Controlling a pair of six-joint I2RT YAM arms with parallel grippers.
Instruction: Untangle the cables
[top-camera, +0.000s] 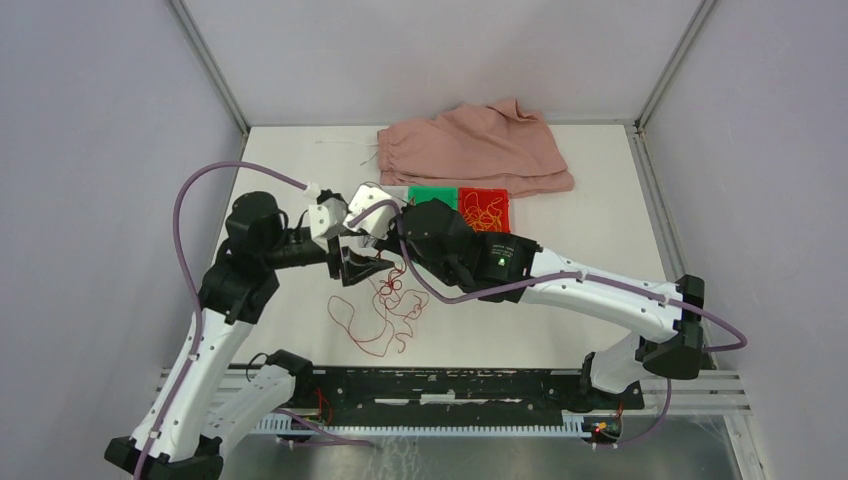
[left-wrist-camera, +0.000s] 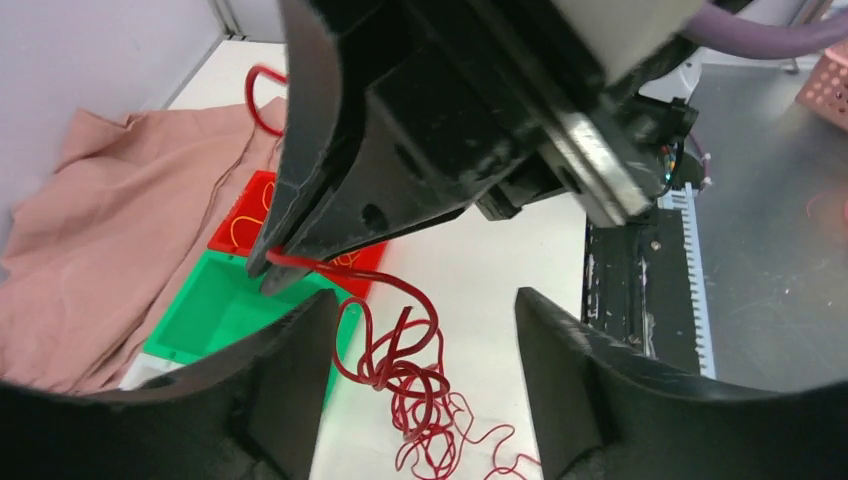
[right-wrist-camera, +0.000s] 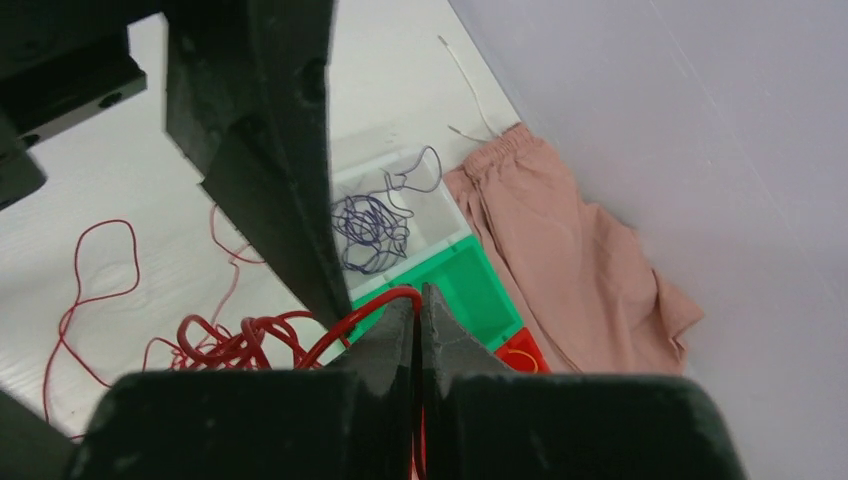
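Cables: thin red floppy cord (top-camera: 385, 305) pinched by tightly closed right gripper (right-wrist-camera: 420, 300), raised at that point, remainder heaped on white table (top-camera: 600, 250). Just beside, left gripper (left-wrist-camera: 425, 295) with jaws apart, gripping nothing. Coiled inside clear compartment (right-wrist-camera: 425, 215): dark purple-blue cord (right-wrist-camera: 368, 228). Bundled inside red compartment (top-camera: 466, 194): yellow cord (top-camera: 486, 212).

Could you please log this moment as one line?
right end effector: shut on red cable | left end effector: open | yellow cable: red tray
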